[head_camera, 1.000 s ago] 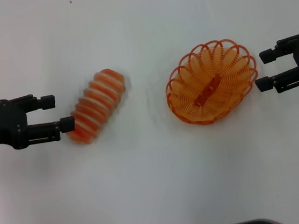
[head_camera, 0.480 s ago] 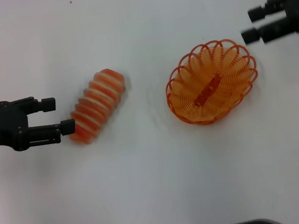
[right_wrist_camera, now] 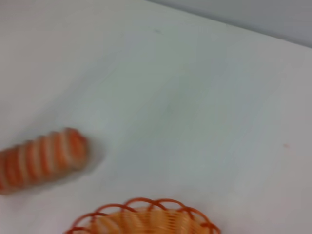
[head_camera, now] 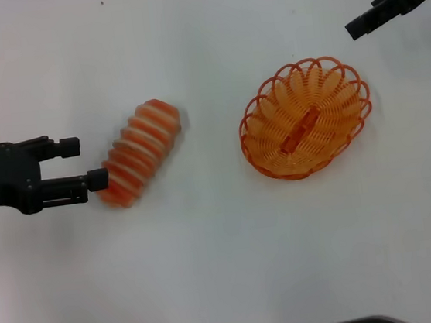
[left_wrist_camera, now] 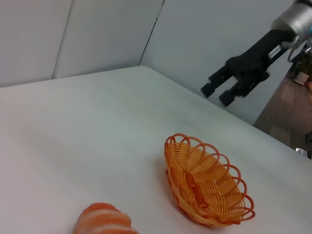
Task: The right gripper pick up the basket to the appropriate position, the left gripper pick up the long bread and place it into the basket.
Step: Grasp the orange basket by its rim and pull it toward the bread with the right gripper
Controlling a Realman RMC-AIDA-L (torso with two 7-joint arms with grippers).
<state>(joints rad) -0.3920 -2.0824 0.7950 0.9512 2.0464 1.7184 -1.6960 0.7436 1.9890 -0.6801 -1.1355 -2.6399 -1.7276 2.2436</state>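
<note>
Two open grippers: left gripper (head_camera: 83, 162) above long bread (head_camera: 139, 162) end.

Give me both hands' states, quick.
Left hand: open, empty, fingertip by the long bread.
Right hand: open, empty, raised beyond the basket.

one long bread (head_camera: 139, 162) is lying on the single white table (head_camera: 212, 271). one basket (head_camera: 305, 118) is sitting there too. two grippers are showing: one left gripper (head_camera: 77, 163) and one right gripper (head_camera: 366, 16).
</note>
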